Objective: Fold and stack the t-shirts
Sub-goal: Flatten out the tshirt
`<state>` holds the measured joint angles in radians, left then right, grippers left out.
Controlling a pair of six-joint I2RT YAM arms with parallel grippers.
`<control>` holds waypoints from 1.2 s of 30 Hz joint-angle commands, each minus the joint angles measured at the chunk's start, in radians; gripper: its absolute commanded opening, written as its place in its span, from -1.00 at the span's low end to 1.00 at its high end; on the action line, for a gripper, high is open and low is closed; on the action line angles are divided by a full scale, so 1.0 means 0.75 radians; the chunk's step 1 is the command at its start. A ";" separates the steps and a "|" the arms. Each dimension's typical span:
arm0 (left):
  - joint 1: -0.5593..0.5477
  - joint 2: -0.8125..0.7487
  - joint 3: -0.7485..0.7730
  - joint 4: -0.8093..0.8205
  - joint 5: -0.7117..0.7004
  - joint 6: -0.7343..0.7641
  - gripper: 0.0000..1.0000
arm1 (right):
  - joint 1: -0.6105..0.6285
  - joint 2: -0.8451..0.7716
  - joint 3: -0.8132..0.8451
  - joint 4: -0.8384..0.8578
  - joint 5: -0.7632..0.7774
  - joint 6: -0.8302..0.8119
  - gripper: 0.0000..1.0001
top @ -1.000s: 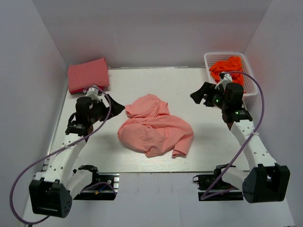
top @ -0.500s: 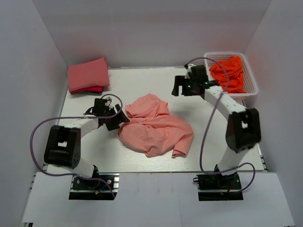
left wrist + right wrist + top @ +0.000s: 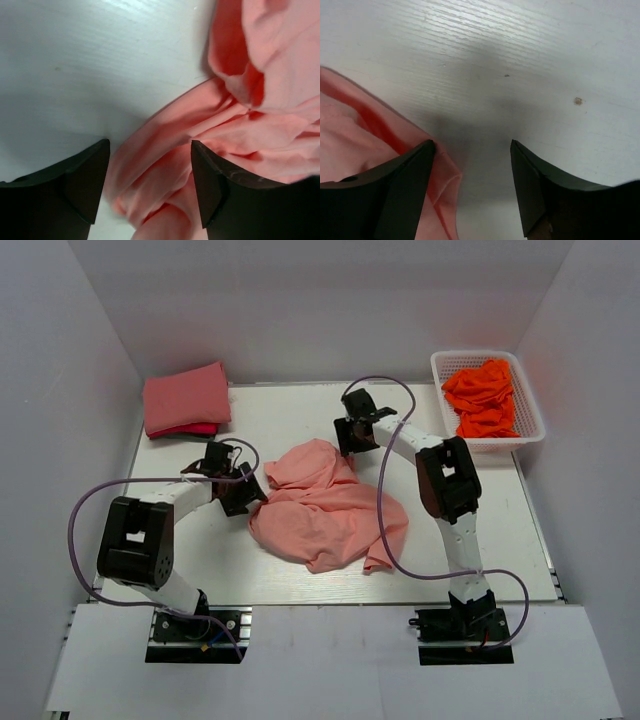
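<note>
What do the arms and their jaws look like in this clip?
The left arm and right arm have white shells with black joints and bases. A purple cable loops along each. The jaws are plain matte black wedges.

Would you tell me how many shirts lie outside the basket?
3: a crumpled shirt at the centre, and two folded at the back left, a pink shirt atop a rose shirt; others may hide beneath.

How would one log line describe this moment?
left pincer: open, astride left edge of crumpled salmon pink cotton t-shirt | right pincer: open, at its far edge | folded pink shirts: far-left corner
</note>
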<state>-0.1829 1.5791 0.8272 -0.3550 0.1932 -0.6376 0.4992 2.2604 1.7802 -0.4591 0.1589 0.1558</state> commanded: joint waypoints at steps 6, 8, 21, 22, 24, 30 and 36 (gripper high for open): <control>0.000 -0.162 -0.021 -0.326 -0.159 0.008 0.63 | 0.038 -0.067 -0.152 0.062 0.048 0.058 -0.49; 0.000 -0.201 -0.064 -0.312 -0.159 0.008 0.63 | 0.030 -0.103 -0.236 0.109 0.064 0.089 -0.75; -0.042 -0.181 -0.338 0.278 0.272 -0.017 0.29 | 0.007 -0.202 -0.267 0.111 0.281 0.177 -1.00; -0.042 -0.155 -0.326 0.313 0.272 -0.031 0.20 | 0.007 -0.232 -0.283 0.139 0.279 0.173 -1.00; -0.057 -0.061 -0.269 0.330 0.284 -0.031 -0.14 | 0.001 -0.257 -0.299 0.166 0.281 0.162 -1.00; -0.073 -0.039 -0.164 0.242 0.221 0.055 -1.00 | -0.009 -0.353 -0.336 0.168 0.355 0.140 -1.00; -0.073 -0.342 -0.050 0.208 -0.222 -0.003 -1.00 | -0.042 -0.472 -0.406 0.187 0.618 0.140 -1.00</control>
<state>-0.2394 1.4467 0.7040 -0.1997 0.2523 -0.6285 0.4946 1.9736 1.4887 -0.3401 0.4728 0.2611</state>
